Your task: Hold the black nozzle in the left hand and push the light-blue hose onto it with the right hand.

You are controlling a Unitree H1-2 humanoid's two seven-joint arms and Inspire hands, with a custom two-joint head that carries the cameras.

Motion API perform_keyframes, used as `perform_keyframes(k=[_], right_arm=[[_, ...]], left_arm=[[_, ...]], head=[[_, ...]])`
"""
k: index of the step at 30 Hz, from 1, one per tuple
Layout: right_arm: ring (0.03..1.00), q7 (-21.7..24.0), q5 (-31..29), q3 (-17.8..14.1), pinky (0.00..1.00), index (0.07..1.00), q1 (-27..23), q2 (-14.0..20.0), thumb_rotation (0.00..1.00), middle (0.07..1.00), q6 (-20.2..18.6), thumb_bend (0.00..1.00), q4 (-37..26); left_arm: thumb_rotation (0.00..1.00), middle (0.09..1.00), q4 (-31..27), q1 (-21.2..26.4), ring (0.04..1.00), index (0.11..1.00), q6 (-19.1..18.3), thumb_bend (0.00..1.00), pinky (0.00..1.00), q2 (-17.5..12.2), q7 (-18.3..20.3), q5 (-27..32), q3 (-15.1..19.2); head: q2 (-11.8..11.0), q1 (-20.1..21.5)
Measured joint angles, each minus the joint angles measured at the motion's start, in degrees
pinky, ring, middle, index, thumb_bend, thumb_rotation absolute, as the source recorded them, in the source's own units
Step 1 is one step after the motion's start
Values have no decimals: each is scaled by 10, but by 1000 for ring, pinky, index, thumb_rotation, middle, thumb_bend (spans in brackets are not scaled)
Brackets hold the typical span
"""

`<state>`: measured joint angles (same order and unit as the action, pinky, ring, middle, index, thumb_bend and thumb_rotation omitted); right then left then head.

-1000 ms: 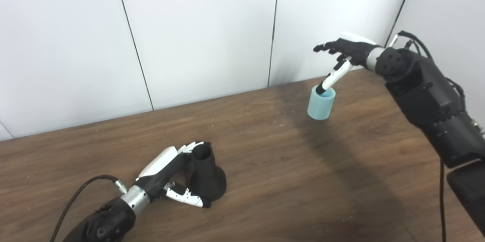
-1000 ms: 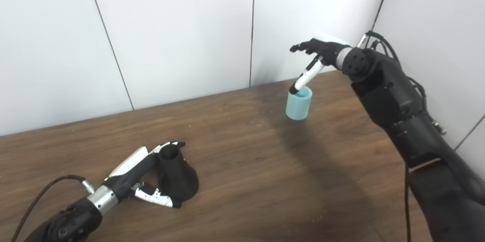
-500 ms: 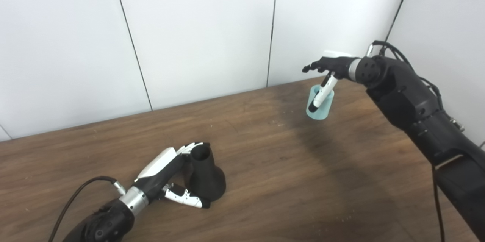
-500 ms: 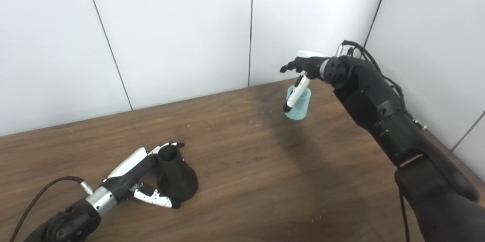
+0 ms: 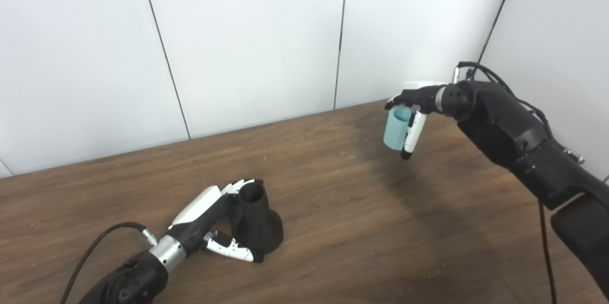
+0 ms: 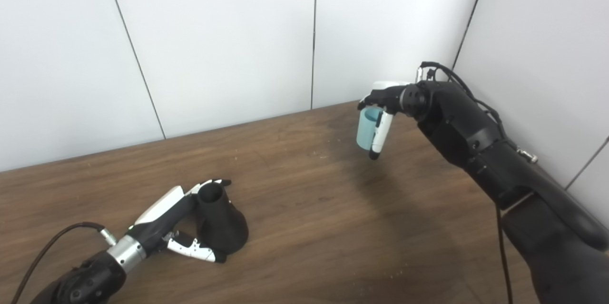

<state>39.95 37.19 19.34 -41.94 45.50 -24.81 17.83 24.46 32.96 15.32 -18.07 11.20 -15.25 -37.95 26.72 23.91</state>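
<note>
The black nozzle (image 5: pixel 257 220) stands upright on its wide base at the near left of the table, opening upward. My left hand (image 5: pixel 207 216) is wrapped around it, fingers (image 5: pixel 240 184) behind the neck and thumb along the base in front. At the far right the short light-blue hose (image 5: pixel 394 129) stands on end. My right hand (image 5: pixel 418 102) is open around it from above, fingers over its far rim and thumb down its near right side. Whether the hose is off the table, I cannot tell.
The brown wooden table (image 5: pixel 333 190) meets white wall panels (image 5: pixel 247 42) at the back and on the right, close behind the right hand. A black cable (image 5: pixel 95 247) trails from the left wrist. Bare wood separates the nozzle from the hose.
The right hand came down from above the hose and is now open around it, its thumb shifting from above the opening to the outer side. The left hand and nozzle stayed put. The camera shifted slightly.
</note>
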Motion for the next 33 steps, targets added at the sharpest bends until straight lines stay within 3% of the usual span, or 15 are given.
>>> perform_keyframes(k=[15,25,33], right_arm=[[876,-61,8,-5,745,864,19,0,37,911,39,870,21],[836,-109,-6,-34,698,824,29,-9,21,866,74,844,29],[824,-120,-19,-42,674,821,34,-19,9,852,85,838,31]], left_arm=[[63,943,-2,-3,1000,480,3,524,1000,0,0,0,2],[63,943,-2,-3,1000,480,4,524,1000,-1,0,0,2],[63,943,-2,-4,1000,480,5,524,1000,-1,0,0,2]], head=[[5,-4],[6,-5],[9,-7]])
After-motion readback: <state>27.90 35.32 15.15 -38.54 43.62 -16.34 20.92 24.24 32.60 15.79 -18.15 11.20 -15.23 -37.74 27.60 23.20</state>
